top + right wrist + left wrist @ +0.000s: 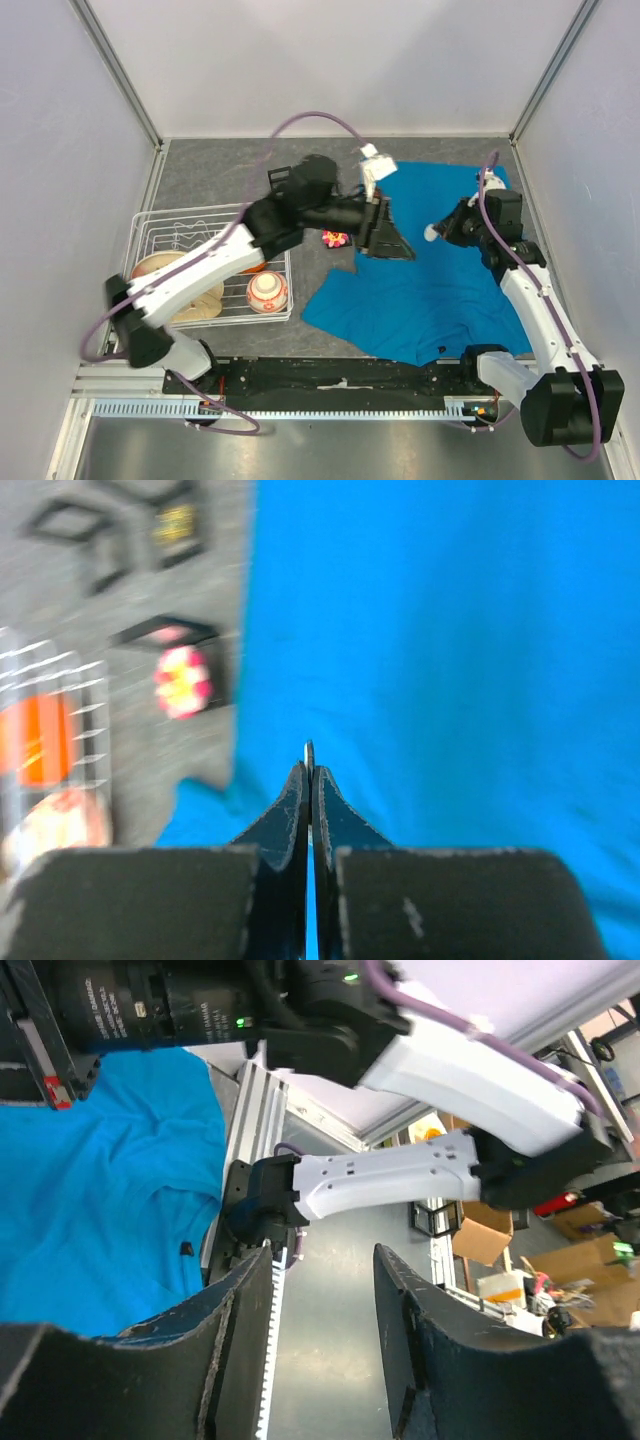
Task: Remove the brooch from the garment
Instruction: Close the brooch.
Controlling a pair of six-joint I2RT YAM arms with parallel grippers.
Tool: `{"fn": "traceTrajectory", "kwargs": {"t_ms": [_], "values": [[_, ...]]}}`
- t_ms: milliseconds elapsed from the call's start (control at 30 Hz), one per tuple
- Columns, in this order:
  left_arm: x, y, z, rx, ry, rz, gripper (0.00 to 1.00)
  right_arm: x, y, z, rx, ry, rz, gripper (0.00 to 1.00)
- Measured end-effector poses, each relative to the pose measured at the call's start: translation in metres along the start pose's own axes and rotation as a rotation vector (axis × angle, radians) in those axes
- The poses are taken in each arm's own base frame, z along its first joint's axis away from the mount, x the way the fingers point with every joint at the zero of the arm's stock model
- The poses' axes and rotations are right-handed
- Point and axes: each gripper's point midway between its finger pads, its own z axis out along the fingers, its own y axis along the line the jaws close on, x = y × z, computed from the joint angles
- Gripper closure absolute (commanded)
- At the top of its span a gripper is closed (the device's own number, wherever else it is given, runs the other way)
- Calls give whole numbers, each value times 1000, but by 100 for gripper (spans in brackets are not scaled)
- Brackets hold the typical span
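Observation:
The teal-blue garment (430,285) lies spread on the grey mat, right of centre; it also shows in the left wrist view (90,1180) and the right wrist view (450,630). A pink and yellow flower lies on the bare mat just left of the garment's edge, and blurred in the right wrist view (183,680). My left gripper (388,238) hovers over the garment's left edge beside the flower, open and empty (325,1300). My right gripper (438,229) is above the garment, shut on the round whitish brooch.
A white wire basket (150,222) holding bowls stands at the left, with a patterned bowl (267,292) in its near right corner. The arms' black base rail (330,375) runs along the front edge. Cell walls close in on the back and sides.

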Motion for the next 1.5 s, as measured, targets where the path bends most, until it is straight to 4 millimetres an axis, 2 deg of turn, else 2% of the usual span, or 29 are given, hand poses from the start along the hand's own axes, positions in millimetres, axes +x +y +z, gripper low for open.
{"fn": "traceTrajectory", "kwargs": {"t_ms": [67, 100, 167, 233, 433, 567, 767, 933, 1033, 1100, 1167, 1233, 1367, 1500], "values": [[-8, -20, -34, 0, -56, 45, 44, 1, 39, 1, -193, 4, -28, 100], [-9, -22, -48, -10, -79, 51, 44, 4, 62, -1, -298, 12, -46, 100], [-8, -17, -74, -53, -132, 46, 40, 10, 102, -8, -476, 17, -78, 100], [-6, -2, -92, -115, -205, 9, 36, 13, 137, -21, -655, -9, -73, 100], [38, 58, -117, -249, -407, -220, 33, -4, 183, -54, -980, -104, 54, 100], [38, 78, -117, -244, -504, -293, 31, -16, 208, -81, -1160, -129, 128, 100], [10, 72, -114, -117, -648, -261, 32, -12, 224, -105, -1297, -102, 202, 100], [-9, 72, -114, -54, -744, -225, 41, -5, 234, -114, -1335, -81, 227, 100], [-18, 73, -113, -24, -784, -214, 50, -1, 238, -114, -1338, -73, 237, 100], [-21, 73, -113, -7, -794, -216, 55, -1, 239, -114, -1336, -75, 246, 100], [-24, 71, -112, 13, -805, -213, 54, -1, 238, -112, -1326, -77, 260, 100], [-25, 70, -112, 29, -811, -216, 46, 0, 237, -108, -1307, -79, 272, 100], [-21, 69, -113, 53, -816, -226, 43, -1, 233, -101, -1269, -90, 297, 100], [-13, 72, -112, 55, -808, -249, 57, -5, 231, -100, -1247, -114, 318, 100]]}}
